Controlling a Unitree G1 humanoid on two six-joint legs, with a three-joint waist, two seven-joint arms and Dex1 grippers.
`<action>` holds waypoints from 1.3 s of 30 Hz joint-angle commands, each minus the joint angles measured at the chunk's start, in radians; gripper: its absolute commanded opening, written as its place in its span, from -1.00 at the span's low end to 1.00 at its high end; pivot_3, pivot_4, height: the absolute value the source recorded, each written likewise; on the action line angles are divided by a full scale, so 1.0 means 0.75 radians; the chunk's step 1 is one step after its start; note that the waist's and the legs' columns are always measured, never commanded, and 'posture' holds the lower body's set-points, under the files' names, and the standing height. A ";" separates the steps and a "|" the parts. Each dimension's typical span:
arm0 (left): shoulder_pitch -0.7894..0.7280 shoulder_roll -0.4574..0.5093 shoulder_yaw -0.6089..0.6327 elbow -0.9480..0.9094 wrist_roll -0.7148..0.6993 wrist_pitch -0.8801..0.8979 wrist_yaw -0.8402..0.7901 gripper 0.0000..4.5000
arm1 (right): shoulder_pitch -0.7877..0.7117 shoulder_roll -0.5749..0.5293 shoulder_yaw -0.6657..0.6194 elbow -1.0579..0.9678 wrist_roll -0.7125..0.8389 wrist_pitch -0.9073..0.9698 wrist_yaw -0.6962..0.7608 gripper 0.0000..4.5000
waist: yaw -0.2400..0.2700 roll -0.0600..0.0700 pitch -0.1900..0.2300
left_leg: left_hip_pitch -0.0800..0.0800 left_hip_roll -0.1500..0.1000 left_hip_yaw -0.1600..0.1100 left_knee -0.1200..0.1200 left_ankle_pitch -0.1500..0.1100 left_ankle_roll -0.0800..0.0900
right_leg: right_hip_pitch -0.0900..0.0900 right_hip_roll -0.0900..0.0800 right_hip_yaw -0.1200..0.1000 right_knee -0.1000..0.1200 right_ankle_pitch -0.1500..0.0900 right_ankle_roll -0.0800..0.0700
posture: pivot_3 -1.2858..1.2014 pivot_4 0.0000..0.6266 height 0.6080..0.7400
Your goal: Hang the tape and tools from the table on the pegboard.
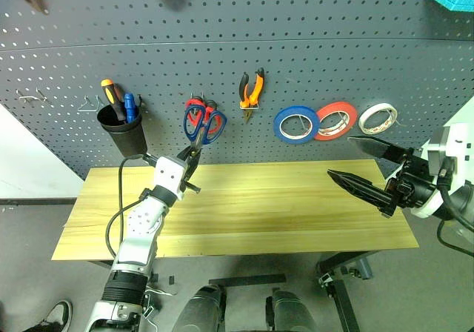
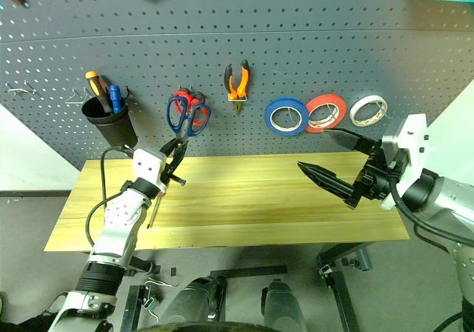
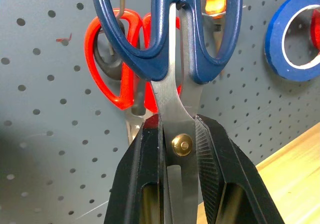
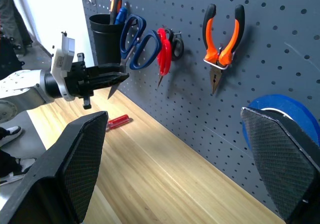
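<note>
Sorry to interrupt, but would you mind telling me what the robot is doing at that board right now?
The left gripper is shut on the blue-handled scissors, holding their handles up against the dark grey pegboard, in front of red-handled scissors hanging there. The orange-and-black pliers and blue tape ring already hang. A slim red-handled screwdriver lies on the light wooden table. The right gripper hovers open.

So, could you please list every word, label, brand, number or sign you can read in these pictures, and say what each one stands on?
No readable text in any view.
The blue-handled scissors in the left pincer: blades and brass pivot bear no legible marking.
The pliers, blue tape and black cup on the pegboard: no lettering that can be made out.
</note>
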 commanded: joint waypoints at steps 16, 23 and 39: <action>-0.087 0.015 0.060 0.075 -0.016 -0.035 0.006 -0.75 | 0.006 -0.035 -0.011 -0.035 0.015 -0.018 -0.013 1.00 | -0.001 0.000 0.000 | 0.000 0.000 0.000 0.001 0.000 0.000 | 0.000 0.000 0.000 0.001 0.000 0.000 | 0.01 -0.71 1.00; -0.128 0.007 0.058 0.141 -0.011 -0.045 0.013 -0.75 | 0.018 -0.044 -0.019 -0.042 0.026 -0.018 -0.021 1.00 | -0.001 0.000 0.000 | 0.000 0.000 0.000 0.002 0.000 0.000 | 0.000 0.000 0.000 0.002 0.000 0.000 | 0.01 -0.70 1.00; -0.230 0.009 0.050 0.354 0.022 -0.067 0.086 -0.75 | 0.027 -0.059 -0.039 -0.047 0.051 -0.012 -0.036 1.00 | -0.005 0.000 0.000 | 0.000 0.000 0.000 0.004 0.000 0.000 | 0.001 0.000 0.001 0.004 0.000 0.001 | 0.00 -0.69 1.00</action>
